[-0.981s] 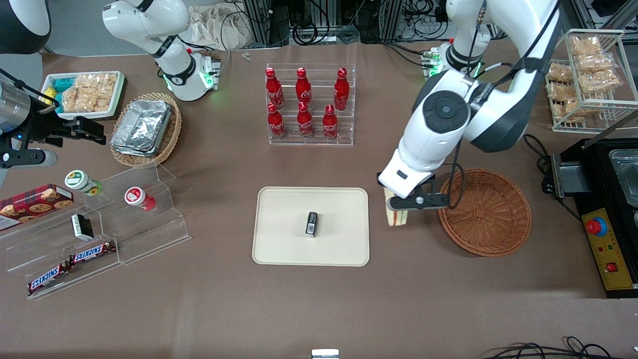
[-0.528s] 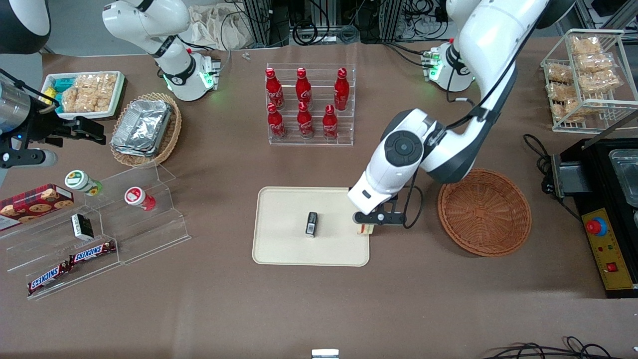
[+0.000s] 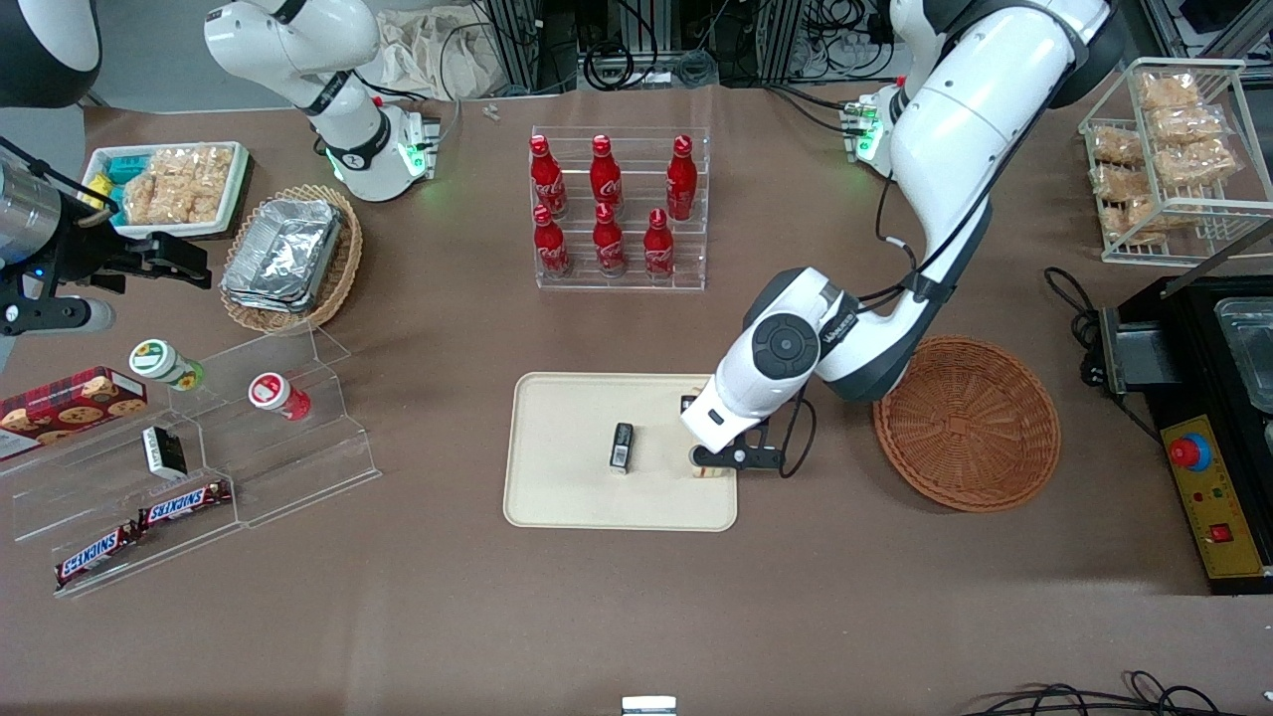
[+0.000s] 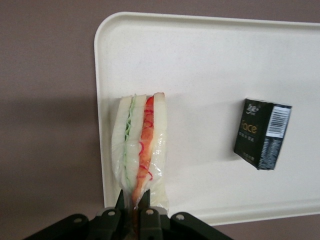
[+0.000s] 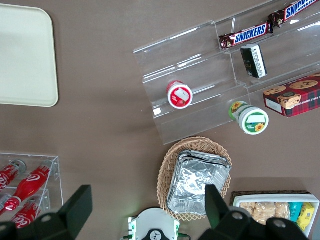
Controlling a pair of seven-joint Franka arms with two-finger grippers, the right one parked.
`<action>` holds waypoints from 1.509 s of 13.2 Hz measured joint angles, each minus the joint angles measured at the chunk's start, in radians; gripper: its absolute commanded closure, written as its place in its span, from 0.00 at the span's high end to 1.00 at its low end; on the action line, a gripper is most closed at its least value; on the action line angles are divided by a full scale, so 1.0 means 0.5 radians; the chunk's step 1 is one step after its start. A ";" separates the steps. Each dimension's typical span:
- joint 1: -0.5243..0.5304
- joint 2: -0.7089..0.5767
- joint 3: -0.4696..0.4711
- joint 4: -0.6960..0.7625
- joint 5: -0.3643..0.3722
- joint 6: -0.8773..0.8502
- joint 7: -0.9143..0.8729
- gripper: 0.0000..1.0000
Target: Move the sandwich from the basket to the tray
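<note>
My gripper (image 3: 718,459) hangs over the tray (image 3: 567,428) at its edge nearest the basket (image 3: 967,423). It is shut on the sandwich (image 4: 139,150), pinching the wrapped wedge at its narrow end. The gripper (image 4: 132,197) holds the sandwich with its orange-red and green filling edge showing, over the tray (image 4: 210,75) just inside the rim. From the front only a sliver of the sandwich (image 3: 708,472) shows under the fingers. The round reddish-brown basket holds nothing. I cannot tell whether the sandwich touches the tray.
A small black box (image 3: 622,446) lies mid-tray, a short way from the sandwich. A clear rack of red bottles (image 3: 619,209) stands farther from the camera than the tray. A black machine (image 3: 1213,418) sits at the working arm's end, clear snack steps (image 3: 199,447) at the parked arm's.
The arm has carried the sandwich from beside the basket to over the tray's edge, then a little farther in and lower. The grip stays shut.
</note>
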 measured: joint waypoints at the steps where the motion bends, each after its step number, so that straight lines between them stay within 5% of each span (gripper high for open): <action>1: 0.000 0.017 0.001 0.002 0.012 0.007 0.000 0.10; 2: 0.000 0.031 0.001 0.004 0.014 0.009 0.000 0.28; 3: 0.000 0.040 0.001 0.005 0.015 0.010 0.000 0.71; 4: 0.000 0.042 0.001 0.008 0.015 0.010 -0.001 0.99; 11: 0.002 0.028 0.000 0.064 0.014 -0.051 -0.161 0.99; 16: 0.067 -0.162 0.000 0.230 -0.106 -0.651 -0.136 0.99; 20: 0.266 -0.478 0.004 0.258 -0.303 -1.138 0.231 0.99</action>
